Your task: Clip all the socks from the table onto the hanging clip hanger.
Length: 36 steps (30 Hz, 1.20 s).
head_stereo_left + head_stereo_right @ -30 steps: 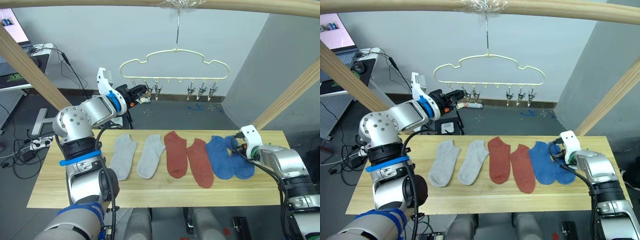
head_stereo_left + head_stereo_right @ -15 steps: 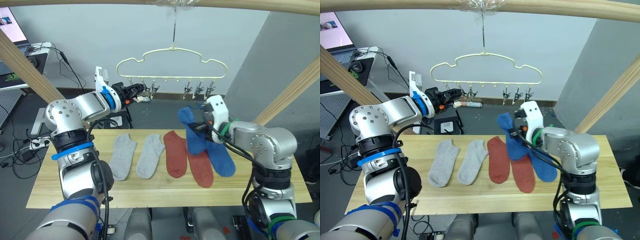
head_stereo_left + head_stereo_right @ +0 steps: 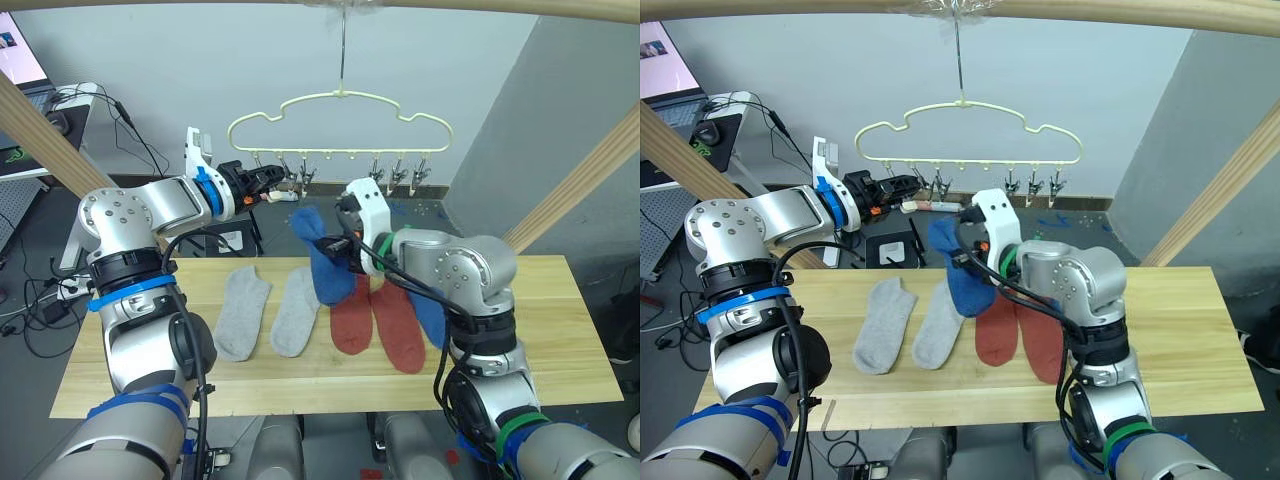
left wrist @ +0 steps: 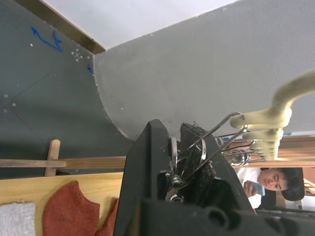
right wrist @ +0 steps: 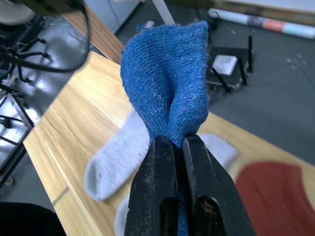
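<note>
Above the table [image 3: 560, 330], right claw [image 3: 338, 246] clamps 1 blue sock [image 3: 322, 262]; left claw [image 3: 281, 178] squeezes a hanger clip [image 3: 285, 180].

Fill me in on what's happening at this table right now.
The right pincer is shut on a blue sock, held up in the air between the table and the clip hanger. The left pincer squeezes a metal clip near the hanger's left end. Two grey socks, two red socks and another blue one lie on the wood. No sock hangs from the clips.
</note>
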Available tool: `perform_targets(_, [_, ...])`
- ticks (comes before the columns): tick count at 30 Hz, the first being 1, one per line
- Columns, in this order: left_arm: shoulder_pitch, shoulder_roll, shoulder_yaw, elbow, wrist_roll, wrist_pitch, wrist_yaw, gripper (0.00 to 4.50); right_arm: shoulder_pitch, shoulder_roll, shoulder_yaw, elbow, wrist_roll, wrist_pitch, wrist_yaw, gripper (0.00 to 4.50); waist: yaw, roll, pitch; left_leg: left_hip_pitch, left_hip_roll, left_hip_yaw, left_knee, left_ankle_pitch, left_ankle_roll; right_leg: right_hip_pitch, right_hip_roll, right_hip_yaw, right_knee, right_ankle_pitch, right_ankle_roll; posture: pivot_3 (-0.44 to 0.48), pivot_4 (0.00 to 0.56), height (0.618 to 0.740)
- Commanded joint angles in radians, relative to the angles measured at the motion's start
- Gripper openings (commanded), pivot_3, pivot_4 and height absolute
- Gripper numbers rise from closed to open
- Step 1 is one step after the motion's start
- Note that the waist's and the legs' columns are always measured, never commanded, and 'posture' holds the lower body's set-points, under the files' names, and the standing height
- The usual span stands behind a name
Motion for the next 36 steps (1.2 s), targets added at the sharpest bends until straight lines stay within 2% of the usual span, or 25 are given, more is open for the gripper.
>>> perform_targets(1, [0.0,0.011,0.008,-0.009,0.008,-0.005,0.006,0.28,-0.032,0.012,0.011,0.012,0.003,-0.048,0.007,0.03,0.0,0.0,0.0,0.0,0.0,0.0,0.0,0.0,0.0,0.0,0.0,0.0,0.0,0.0,0.0,0.034,0.316,0.74])
perform_targets(16, [-0.002,0.003,0.018,-0.015,0.0,-0.016,0.016,0.28,-0.082,0.053,0.035,0.094,0.013,-0.097,0.02,0.03,0.0,0.0,0.0,0.0,0.0,0.0,-0.001,0.0,0.0,-0.001,0.0,0.0,0.0,0.0,0.0,0.056,0.308,0.74])
perform_targets(36, [0.017,0.001,0.021,-0.037,-0.015,-0.014,0.019,0.28,-0.16,0.011,0.029,0.199,0.006,-0.169,0.052,0.03,0.001,0.0,0.0,0.0,0.0,0.0,-0.002,0.0,0.0,-0.001,0.0,0.0,-0.002,0.0,0.0,0.071,0.299,0.74])
